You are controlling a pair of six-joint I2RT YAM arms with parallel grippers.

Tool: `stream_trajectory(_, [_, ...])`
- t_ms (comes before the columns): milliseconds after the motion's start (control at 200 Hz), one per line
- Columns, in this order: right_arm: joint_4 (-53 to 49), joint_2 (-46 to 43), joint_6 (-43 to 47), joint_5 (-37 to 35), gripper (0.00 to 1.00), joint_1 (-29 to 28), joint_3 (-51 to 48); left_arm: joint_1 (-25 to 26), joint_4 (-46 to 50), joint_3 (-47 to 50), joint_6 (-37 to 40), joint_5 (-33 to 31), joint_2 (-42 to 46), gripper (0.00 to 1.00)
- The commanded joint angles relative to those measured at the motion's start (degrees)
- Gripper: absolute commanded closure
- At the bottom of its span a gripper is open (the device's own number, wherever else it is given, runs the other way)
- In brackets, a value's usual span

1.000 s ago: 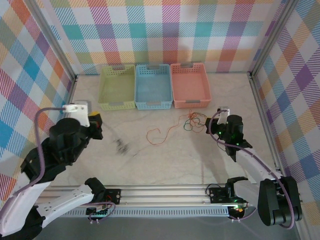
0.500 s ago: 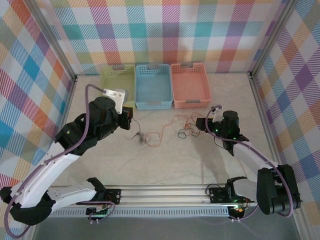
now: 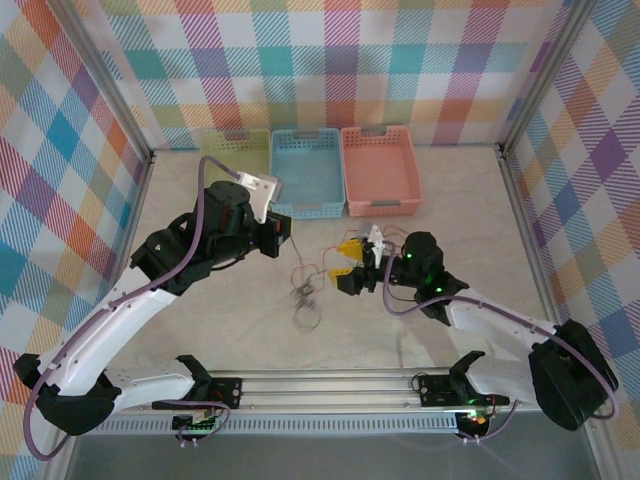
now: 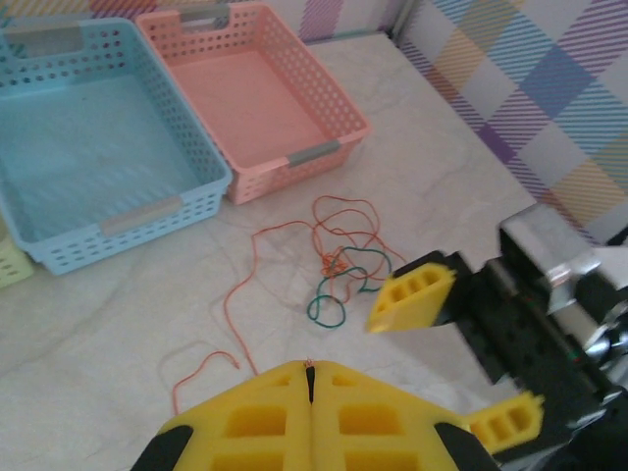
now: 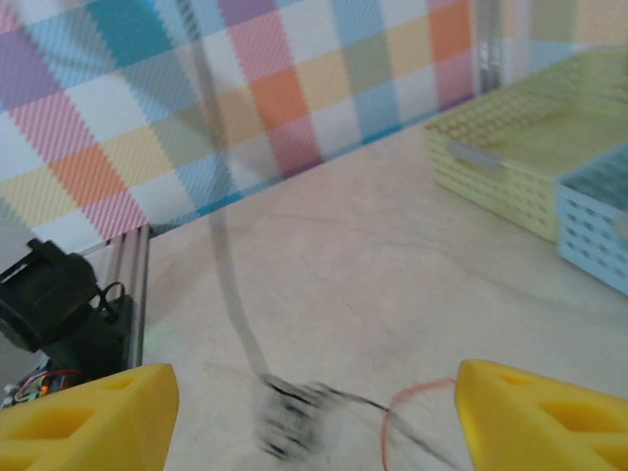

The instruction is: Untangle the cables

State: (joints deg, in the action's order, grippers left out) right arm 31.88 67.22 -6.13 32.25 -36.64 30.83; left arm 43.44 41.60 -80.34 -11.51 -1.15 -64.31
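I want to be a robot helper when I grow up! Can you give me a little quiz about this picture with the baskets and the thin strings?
1. Pick one: what colour is the middle basket in the row? A green, B blue, C pink.
2. True or false: the right gripper is squeezed shut.
3. Short answer: what is the left gripper pinching?

Key
1. B
2. False, its yellow fingers stand wide apart.
3. The dark cable, which hangs down from it to the table.

The right gripper [image 5: 314,420] gapes wide. Between its fingers [image 5: 88,417] are a blurred dark cable [image 5: 287,430] and an orange cable [image 5: 392,404].
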Motion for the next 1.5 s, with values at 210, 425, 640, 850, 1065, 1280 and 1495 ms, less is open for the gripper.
stream_trajectory(210, [6.66, 10.13, 8.33, -0.6, 0.21, -3.07, 11.51, 0.4, -1.17, -4.46, -2.08, 6.91, -2.62, 1.0])
stream_trajectory(425, [2.98, 15.31, 9.56, 0.11, 0.32, -3.12, 17.56, 0.37, -0.98, -6.41, -2.38, 8.7, -3.77, 1.0])
stream_trajectory(640, [5.23, 18.95, 6.84, 3.8, 0.69, -3.48, 18.81, 0.42, -0.38, -7.12, -2.9, 9.52, -3.68, 1.0])
stream_trajectory(850, [6.28, 17.44, 5.46, 3.05, 0.99, -3.79, 17.39, 0.41, -0.86, -6.2, -3.17, 10.46, -2.9, 1.0])
stream_trajectory(1065, [6.81, 10.0, 0.54, -1.33, 1.0, -3.7, 13.97, 0.37, -0.75, -3.49, -5.06, 4.8, -1.29, 0.33])
stream_trajectory(1280, [1.74, 1.77, -4.26, -4.63, 1.0, -1.85, 10.88, -5.36, -2.03, 6.48, -10.39, 0.49, 6.69, 0.09])
stream_trajectory(1495, [-5.21, -4.44, -6.13, -4.24, 1.0, -0.12, 10.72, -7.76, -9.48, 19.21, -8.95, 15.77, 12.93, 0.09])
